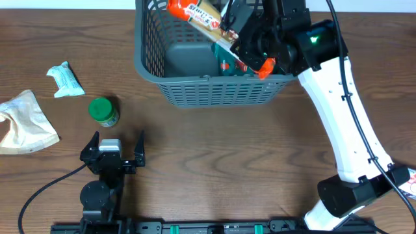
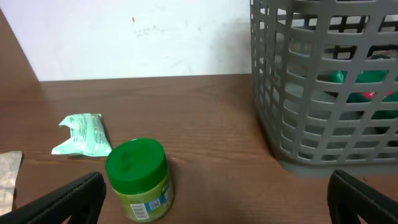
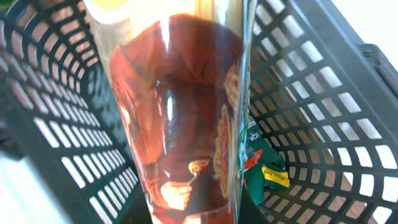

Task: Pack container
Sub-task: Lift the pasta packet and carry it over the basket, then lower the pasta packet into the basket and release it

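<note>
The container (image 1: pixel 208 91), a large grey lattice basket, stands at the table's far middle. Over its right half my right gripper (image 1: pixel 250 55) is shut on a long red and orange snack packet (image 1: pixel 201 18) that slants up to the left above the basket. The packet (image 3: pixel 180 124) fills the right wrist view and hides the fingers, with basket walls (image 3: pixel 311 93) on both sides. A green wrapped item (image 3: pixel 258 168) lies inside the basket. My left gripper (image 1: pixel 112 153) stands open and holds nothing near the table's front left.
A green-lidded jar (image 1: pixel 103 110) stands just beyond the left gripper, close to its left finger (image 2: pixel 62 199). A white and green packet (image 1: pixel 65 79) and a beige bag (image 1: pixel 23 123) lie at the far left. The basket's wall (image 2: pixel 311 93) rises at the right of the left wrist view.
</note>
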Available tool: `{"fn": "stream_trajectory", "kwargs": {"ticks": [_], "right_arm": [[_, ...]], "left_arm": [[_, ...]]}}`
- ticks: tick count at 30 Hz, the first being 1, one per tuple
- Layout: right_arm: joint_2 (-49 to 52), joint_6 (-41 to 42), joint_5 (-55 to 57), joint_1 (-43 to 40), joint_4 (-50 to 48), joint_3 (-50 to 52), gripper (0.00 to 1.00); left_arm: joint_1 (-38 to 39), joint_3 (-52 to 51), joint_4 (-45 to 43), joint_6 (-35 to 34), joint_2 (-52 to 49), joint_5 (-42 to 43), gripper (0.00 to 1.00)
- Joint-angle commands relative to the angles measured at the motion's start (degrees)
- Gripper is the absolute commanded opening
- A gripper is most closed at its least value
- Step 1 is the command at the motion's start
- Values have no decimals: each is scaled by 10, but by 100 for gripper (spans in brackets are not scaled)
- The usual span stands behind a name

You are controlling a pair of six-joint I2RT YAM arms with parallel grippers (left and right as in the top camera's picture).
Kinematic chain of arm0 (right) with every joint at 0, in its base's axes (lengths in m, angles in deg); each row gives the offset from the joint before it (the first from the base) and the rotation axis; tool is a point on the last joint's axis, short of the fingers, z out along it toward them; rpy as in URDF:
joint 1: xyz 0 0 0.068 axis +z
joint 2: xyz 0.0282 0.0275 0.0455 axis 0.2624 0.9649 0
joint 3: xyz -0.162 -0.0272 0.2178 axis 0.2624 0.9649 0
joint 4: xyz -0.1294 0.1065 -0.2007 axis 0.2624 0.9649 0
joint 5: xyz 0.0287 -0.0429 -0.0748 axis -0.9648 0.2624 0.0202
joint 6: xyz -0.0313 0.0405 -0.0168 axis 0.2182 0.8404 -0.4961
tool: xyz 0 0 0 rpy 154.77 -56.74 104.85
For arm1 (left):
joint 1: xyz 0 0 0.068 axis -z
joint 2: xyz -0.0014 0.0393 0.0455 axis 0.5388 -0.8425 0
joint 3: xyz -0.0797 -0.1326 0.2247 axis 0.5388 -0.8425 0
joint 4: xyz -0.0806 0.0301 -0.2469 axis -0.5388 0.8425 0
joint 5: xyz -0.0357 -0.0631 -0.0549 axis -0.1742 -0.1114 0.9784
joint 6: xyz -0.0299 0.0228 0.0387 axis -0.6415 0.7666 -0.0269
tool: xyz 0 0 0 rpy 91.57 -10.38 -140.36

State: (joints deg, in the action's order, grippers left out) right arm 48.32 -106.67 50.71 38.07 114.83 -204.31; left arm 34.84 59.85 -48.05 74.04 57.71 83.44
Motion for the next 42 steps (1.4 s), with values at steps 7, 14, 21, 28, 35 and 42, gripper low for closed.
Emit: {"fn": "stream_trajectory", "kwargs": {"ticks": [7, 14, 21, 28, 35, 42], "right_arm": [[38, -46, -32, -5, 34, -9, 1], [74, -48, -32, -5, 40, -4, 1], [113, -58, -55, -5, 55, -4, 1], [130, -66, -60, -5, 58, -2, 1], [131, -68, -59, -5, 57, -2, 24], [131, -67, -59, -5, 58, -2, 54]], "left_arm": [[-1, -17, 8, 6, 4, -5, 99], [-1, -17, 8, 6, 4, -5, 99], [-1, -17, 8, 6, 4, -5, 99], [-1, -17, 8, 6, 4, -5, 99], [-1, -17, 8, 6, 4, -5, 99], [-1, -17, 8, 6, 4, -5, 99]]}}
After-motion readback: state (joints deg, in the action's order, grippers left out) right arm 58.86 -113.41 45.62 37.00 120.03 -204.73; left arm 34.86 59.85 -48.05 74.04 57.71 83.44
